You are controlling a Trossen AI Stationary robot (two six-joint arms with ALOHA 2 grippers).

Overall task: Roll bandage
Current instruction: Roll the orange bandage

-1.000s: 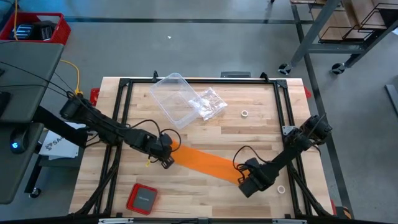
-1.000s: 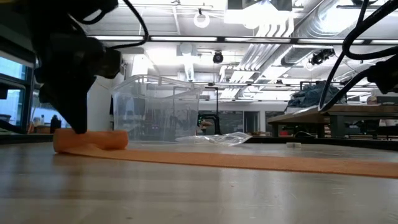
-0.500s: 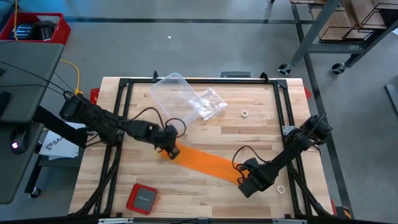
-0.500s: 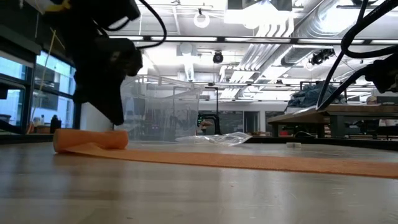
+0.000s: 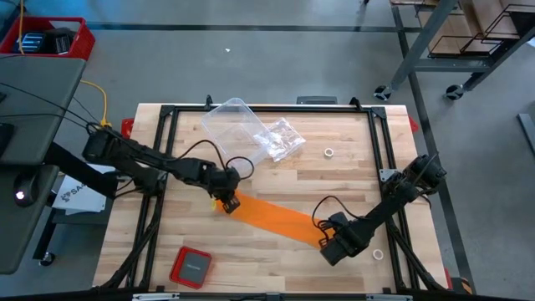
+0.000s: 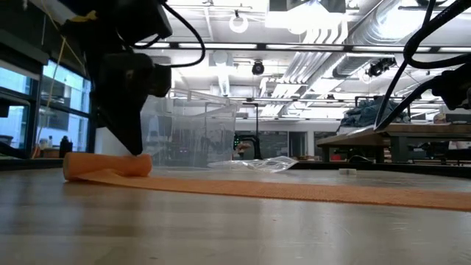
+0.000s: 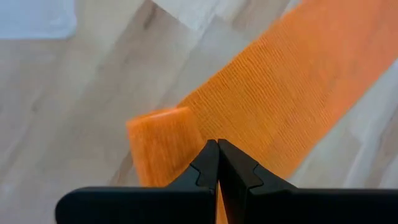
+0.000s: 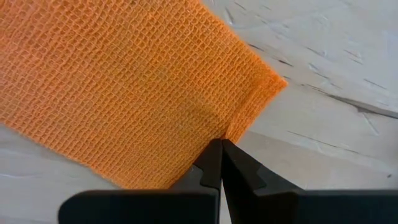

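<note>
Red bin (image 5: 52, 38): is being seen at the upper left of the high view, off the table.

Red square case (image 5: 191, 266): is lying at the lower left of the wooden table (image 5: 351, 180).

Left gripper (image 5: 224, 201): fingers are being held pressed together, tips set down at the rolled end of the bandage (image 5: 272, 219), left of centre in the high view. In the left wrist view the closed tips are meeting where roll and flat strip join.

Clear plastic container (image 5: 230, 134) and crinkled clear bag (image 5: 280, 140): are lying touching each other at upper centre.

Bandage, flat part: is being stretched diagonally from centre toward lower right, with a small roll (image 6: 107, 163) at its left end.

Right gripper (image 5: 328, 244): fingers are closed, tips resting at the bandage's far edge, lower right of centre.

Small white ring (image 5: 329, 153): is lying right of the bag; a second ring (image 5: 379, 254) is lying at lower right.
</note>
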